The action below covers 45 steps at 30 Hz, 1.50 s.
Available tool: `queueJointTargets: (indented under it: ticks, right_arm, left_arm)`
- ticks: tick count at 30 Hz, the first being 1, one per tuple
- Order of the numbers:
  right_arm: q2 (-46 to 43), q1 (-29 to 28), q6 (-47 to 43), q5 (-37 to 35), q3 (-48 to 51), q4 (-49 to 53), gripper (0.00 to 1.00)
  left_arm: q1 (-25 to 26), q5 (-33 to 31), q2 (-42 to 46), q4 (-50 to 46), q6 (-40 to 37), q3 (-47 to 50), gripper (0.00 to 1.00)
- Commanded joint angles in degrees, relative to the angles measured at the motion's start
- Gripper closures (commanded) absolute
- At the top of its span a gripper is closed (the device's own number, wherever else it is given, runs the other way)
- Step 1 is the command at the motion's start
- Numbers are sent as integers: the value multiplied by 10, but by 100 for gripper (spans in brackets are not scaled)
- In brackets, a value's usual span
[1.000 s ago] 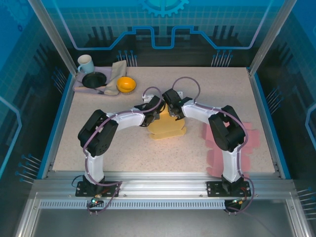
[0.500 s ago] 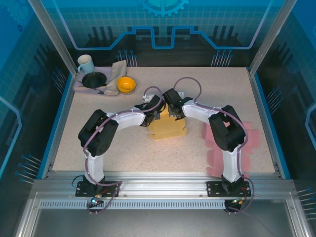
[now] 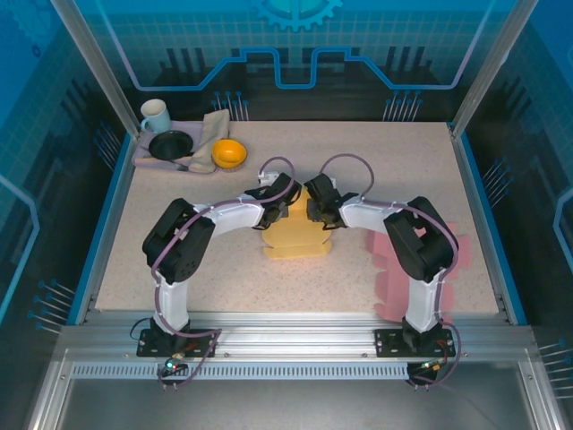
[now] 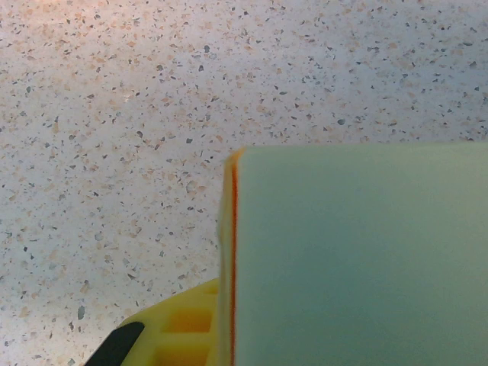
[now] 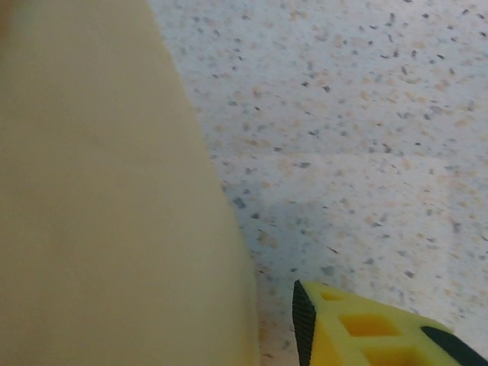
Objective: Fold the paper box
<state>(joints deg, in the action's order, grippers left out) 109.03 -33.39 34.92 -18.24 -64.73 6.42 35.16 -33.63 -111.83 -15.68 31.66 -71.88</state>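
The table (image 3: 403,170) is a pale stone-look slab, flecked all over with grey and tan grains, framed by a blue lip. Near its middle stands the paper box (image 3: 295,240), yellow card, matte and smooth, part-formed with flat walls.

Right of the box, seen from overhead, a flat pink sheet (image 3: 466,251) with notched edges lies on the table, partly under the right arm. Well off beyond the box to the left, in the far corner, sits a mauve tray (image 3: 143,159) bearing a folded beige cloth (image 3: 210,134), a black bowl (image 3: 170,143), a pale blue cup (image 3: 154,115) and, at its edge, a glossy orange bowl (image 3: 229,153).

Both arms arch in over the box's far side, and their black grippers partly hide its far part from above.

The left hand (image 3: 276,210) is closed, pinching a box panel: in the left wrist view that pale panel (image 4: 358,259), with a thin orange edge, rises right against a yellow, ribbed finger (image 4: 183,335).

The right hand (image 3: 315,215) is partly spread and grips nothing: its yellow, black-padded finger (image 5: 358,328) stands off the box wall (image 5: 99,191), with speckled table between them.
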Motion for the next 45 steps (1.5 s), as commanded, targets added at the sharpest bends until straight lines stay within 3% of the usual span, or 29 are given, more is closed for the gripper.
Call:
queueJointTargets:
  ticks: [1,12,18,23,27,41,45]
  right_arm:
    - [-59,9,-17,51,22,-68,56]
    - [-161,66,-41,114,33,30,47]
    - [-138,116,-53,183,-39,113,47]
    - [-111,119,-42,216,-65,126,47]
    - [-93,112,-29,253,-77,116,48]
    - [-79,99,-21,241,-34,101,60]
    - [-85,98,-17,241,-8,82,64]
  left_arm:
    - [0,-20,-15,-38,8,-9,93]
    - [0,-15,-1,16,-14,19,92]
    - [5,-22,32,136,-60,86,92]
    - [16,-43,41,211,-99,124,92]
    - [24,-58,40,253,-129,140,92]
    - [32,-67,25,316,-185,167,92]
    - [31,-59,21,320,-199,174,83]
